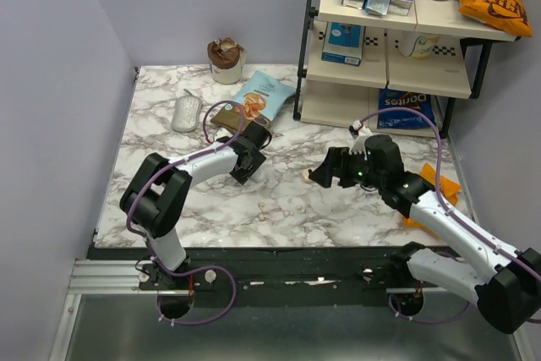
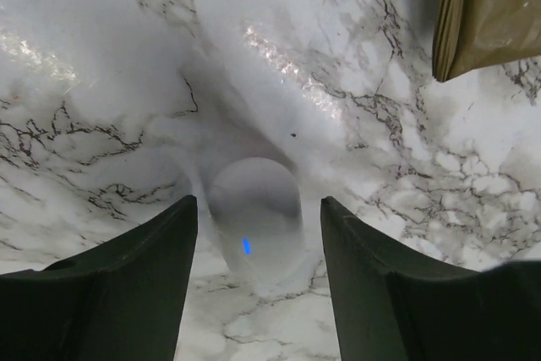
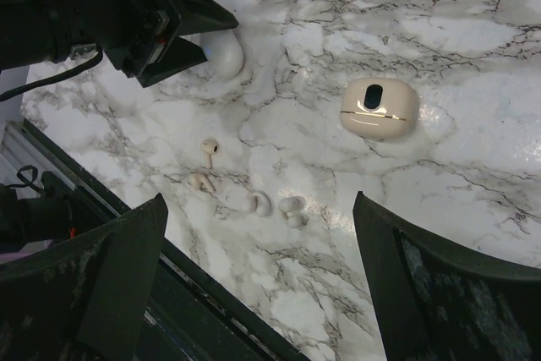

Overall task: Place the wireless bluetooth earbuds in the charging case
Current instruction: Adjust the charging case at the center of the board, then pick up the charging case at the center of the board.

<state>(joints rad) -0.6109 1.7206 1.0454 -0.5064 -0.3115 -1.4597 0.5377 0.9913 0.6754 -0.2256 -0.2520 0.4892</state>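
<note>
The white charging case point(image 2: 256, 217), a blue light on its face, lies on the marble between the fingers of my left gripper point(image 2: 259, 201). There is a gap on each side, so the gripper is open and not touching it. The right wrist view shows the same case point(image 3: 224, 55) beside the left gripper's tips. Several small whitish earbuds lie loose near the front edge: two stemmed ones point(image 3: 209, 148) point(image 3: 200, 181) and two rounded ones point(image 3: 258, 203) point(image 3: 292, 209). My right gripper point(image 3: 259, 198) hovers wide open to the right of them, holding nothing. From above, the left gripper point(image 1: 248, 165) hides the case.
A beige case with a dark oval window point(image 3: 379, 107) lies right of the earbuds. A grey oval object point(image 1: 187, 112), a snack bag point(image 1: 262, 97) and a cup point(image 1: 226, 61) sit at the back. A shelf rack point(image 1: 385, 48) stands at the back right, and an orange packet point(image 1: 439, 188) by the right arm.
</note>
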